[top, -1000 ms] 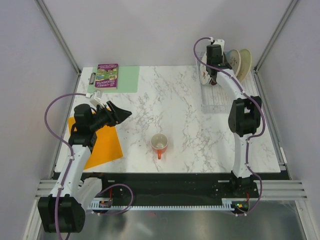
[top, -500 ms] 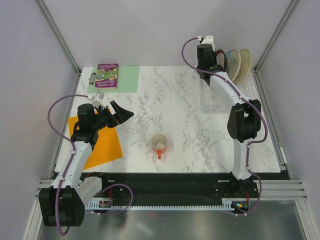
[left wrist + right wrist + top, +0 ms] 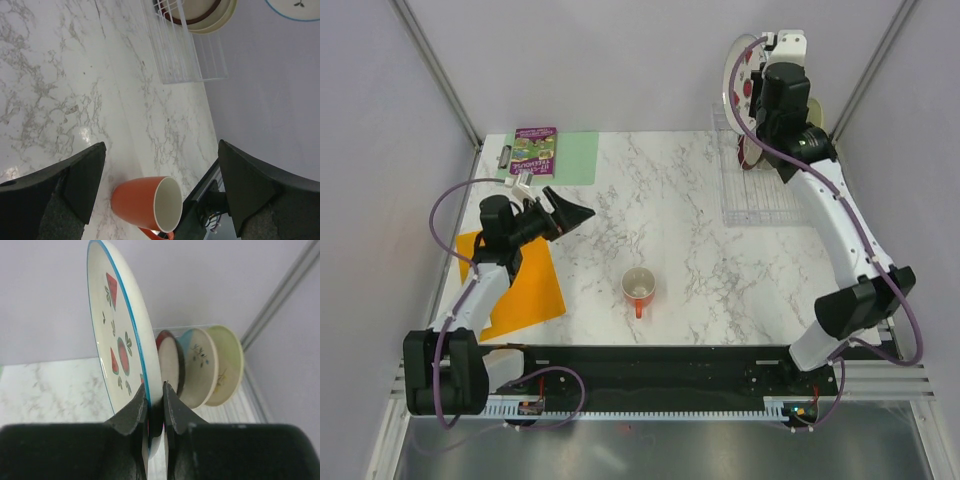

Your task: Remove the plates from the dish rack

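My right gripper (image 3: 154, 390) is shut on the rim of the white plate with red fruit slices (image 3: 117, 340) and holds it upright above the dish rack (image 3: 760, 195). In the top view this plate (image 3: 738, 75) is high at the back right. The maroon-rimmed plate (image 3: 167, 362), the sprigged plate (image 3: 200, 365) and the pale yellow plate (image 3: 225, 360) stand on edge in the rack behind it. In the top view my right arm partly hides them. My left gripper (image 3: 575, 213) is open and empty over the table's left side, far from the rack (image 3: 182, 60).
An orange-red mug (image 3: 639, 288) stands near the table's front middle, below my left gripper in the left wrist view (image 3: 147, 202). An orange mat (image 3: 520, 285) lies front left. A green mat (image 3: 575, 155) with a purple book (image 3: 534, 150) lies back left.
My right gripper has lifted the fruit-slice plate up out of the rack and toward the back. My left arm has shifted slightly toward the back with its gripper open.
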### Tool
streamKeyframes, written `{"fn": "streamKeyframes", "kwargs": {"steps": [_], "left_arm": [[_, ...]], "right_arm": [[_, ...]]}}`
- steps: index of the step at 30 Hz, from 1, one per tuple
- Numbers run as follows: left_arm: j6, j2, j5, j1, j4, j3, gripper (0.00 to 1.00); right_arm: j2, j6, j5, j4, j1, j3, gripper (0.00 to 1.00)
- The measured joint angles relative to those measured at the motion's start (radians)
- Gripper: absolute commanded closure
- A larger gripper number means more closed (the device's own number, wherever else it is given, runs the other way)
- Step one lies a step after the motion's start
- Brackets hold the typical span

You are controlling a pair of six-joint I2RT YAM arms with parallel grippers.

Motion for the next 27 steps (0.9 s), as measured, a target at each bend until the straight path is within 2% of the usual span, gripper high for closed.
{"fn": "streamKeyframes", "kwargs": {"steps": [4,6,12,17,19,23,27], "left_arm": [[-0.059,0.053,0.036,0.0,0.128,0.003,0.0],[-0.093,0.099,0.059,0.0,0.213,0.009,0.03],[-0.21,0.293,0.092,-0.01,0.48,0.049,0.07],[-0.274,0.438,0.095,-0.068,0.664,0.1,0.11],[-0.312,0.499,0.104,-0.089,0.759,0.119,0.15],[-0.413,0.63,0.109,-0.13,0.948,0.14,0.15],[-0.495,0.711,0.11,-0.153,1.033,0.14,0.19]], "right_arm": [[-0.123,0.086,-0.155,-0.035,0.013,-0.094,1.0],[-0.174,0.146,-0.269,-0.042,0.014,-0.174,1.0],[-0.209,0.306,-0.544,-0.035,0.014,-0.389,1.0],[-0.209,0.434,-0.731,-0.016,0.018,-0.518,1.0],[-0.21,0.483,-0.789,0.011,0.024,-0.545,1.0],[-0.22,0.562,-0.868,0.103,0.04,-0.581,1.0],[-0.236,0.602,-0.906,0.163,0.056,-0.607,1.0]]}}
